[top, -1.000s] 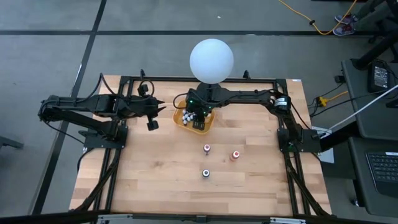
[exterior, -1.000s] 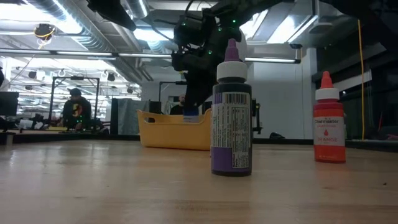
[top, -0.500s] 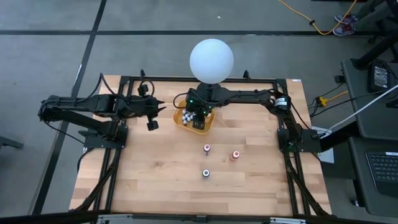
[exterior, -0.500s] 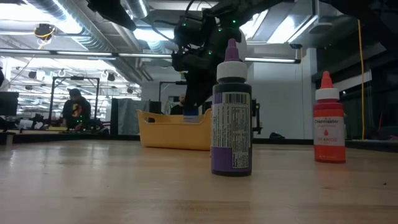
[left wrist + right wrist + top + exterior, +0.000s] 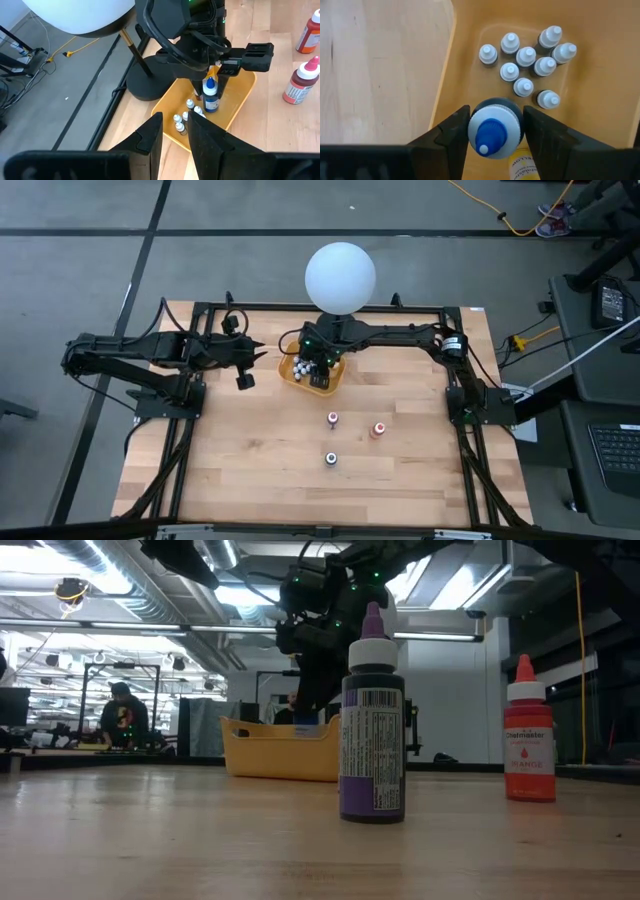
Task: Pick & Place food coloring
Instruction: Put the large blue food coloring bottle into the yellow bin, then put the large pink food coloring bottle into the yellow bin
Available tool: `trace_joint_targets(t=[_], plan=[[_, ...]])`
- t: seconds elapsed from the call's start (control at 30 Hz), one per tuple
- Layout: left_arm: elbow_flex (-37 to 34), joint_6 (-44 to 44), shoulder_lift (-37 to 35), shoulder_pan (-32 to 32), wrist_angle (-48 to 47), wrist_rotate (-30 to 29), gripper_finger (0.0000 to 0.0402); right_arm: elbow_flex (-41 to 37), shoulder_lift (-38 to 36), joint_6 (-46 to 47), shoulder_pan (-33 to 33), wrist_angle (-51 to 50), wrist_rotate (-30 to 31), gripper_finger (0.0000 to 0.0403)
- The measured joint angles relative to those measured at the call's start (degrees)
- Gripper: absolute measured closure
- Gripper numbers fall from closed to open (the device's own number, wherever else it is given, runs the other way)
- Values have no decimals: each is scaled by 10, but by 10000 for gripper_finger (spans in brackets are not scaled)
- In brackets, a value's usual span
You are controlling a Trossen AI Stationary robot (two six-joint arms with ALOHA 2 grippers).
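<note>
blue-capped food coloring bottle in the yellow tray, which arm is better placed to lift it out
Right. The right gripper already straddles the blue-capped bottle over the yellow tray; the left gripper waits off to the side.
</note>
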Motion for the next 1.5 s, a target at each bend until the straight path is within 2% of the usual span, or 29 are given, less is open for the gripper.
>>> trace_joint_targets(t=[0.7,1.0,1.2,1.5], plan=[[0,0,0,0,0,0,316,0,0,-11,-7,0,0,219],[0,0,0,0,0,0,316,0,0,-10,-12,1,3,151],[0,0,0,0,0,0,316,1,-8,-9,-9,9,4,140],[0,9,0,0,0,0,316,51,-50,-12,22,-91,38,154]])
